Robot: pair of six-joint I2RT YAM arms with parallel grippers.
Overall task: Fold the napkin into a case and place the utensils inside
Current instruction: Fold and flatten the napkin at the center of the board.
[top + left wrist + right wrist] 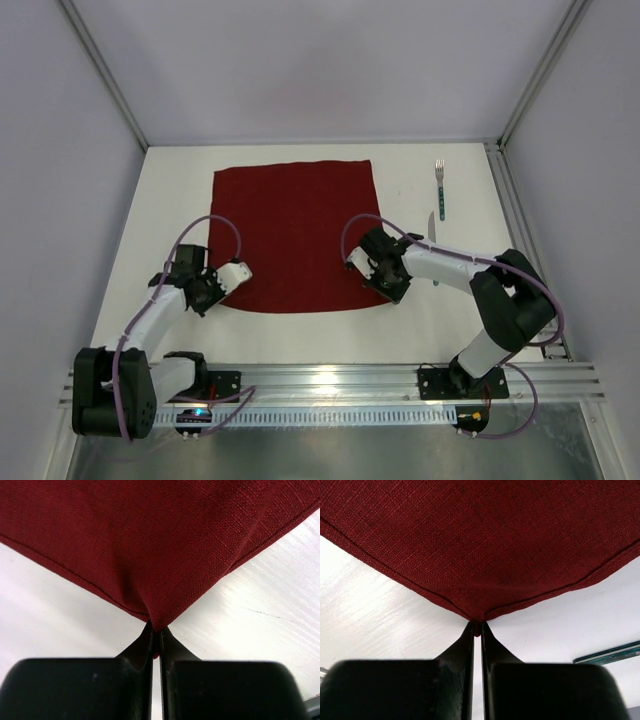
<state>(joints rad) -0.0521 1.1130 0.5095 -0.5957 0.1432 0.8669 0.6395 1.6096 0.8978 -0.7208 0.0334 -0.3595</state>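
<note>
Napkin (295,235) corners pinched by left claw (156,630), right claw (477,627); knife (610,653), perhaps, nearby.

Your left claw (155,630) is pinched fully closed, jaws pressed flat together on the near left corner of the napkin (150,540). That arm reaches forward from its base and bends at the elbow, with the wrist turned inward. Your right claw (476,626) is clamped the same way on the near right corner, and its arm is folded sharply at the elbow, with the forearm stretched leftward, low.
</note>
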